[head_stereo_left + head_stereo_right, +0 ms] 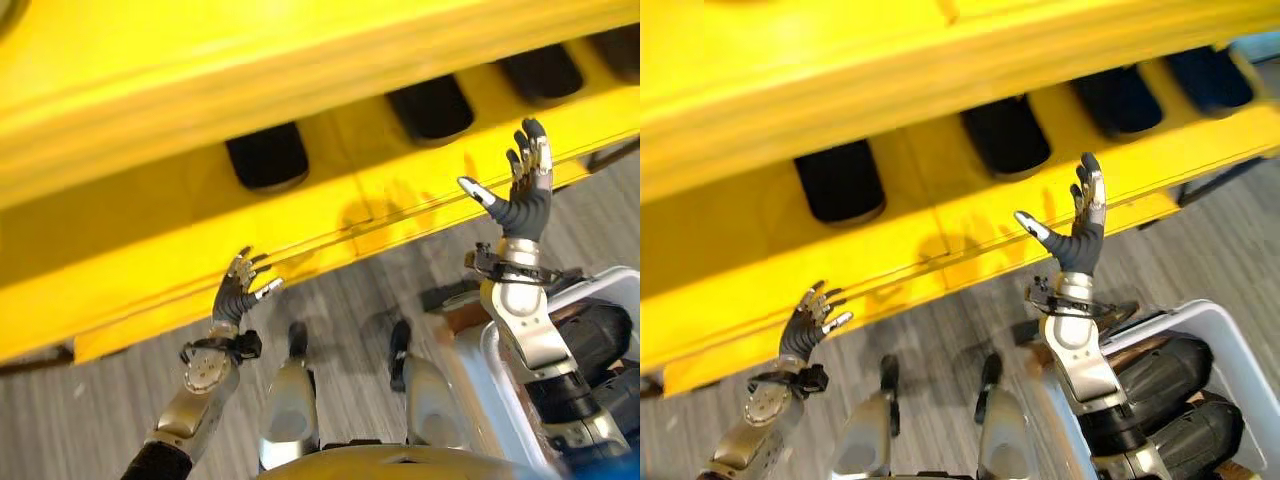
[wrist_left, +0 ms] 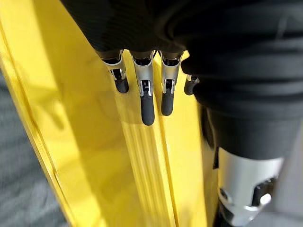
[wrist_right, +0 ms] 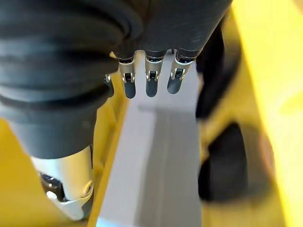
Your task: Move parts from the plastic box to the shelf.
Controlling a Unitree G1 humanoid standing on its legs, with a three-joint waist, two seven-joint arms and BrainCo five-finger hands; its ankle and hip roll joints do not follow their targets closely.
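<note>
Spanning the upper part of both eye views, the glossy yellow metal shelf (image 1: 200, 60) presents a smooth lower rail with a ridged front lip. Dark parts (image 1: 840, 180) with rounded ends sit in a row on that rail, well apart from one another. The right hand (image 1: 522, 200) is raised in front of the rail with fingers straight and thumb spread, holding nothing. The left hand (image 1: 236, 292) sits near the rail's lower edge, fingers loosely extended and empty. The white plastic box (image 1: 1250, 350), smooth-walled with rounded corners, stands on the grey wood-grain floor (image 1: 90, 410) beside the right forearm and contains further matte dark shell-like parts (image 1: 1175, 375) lying side by side.
</note>
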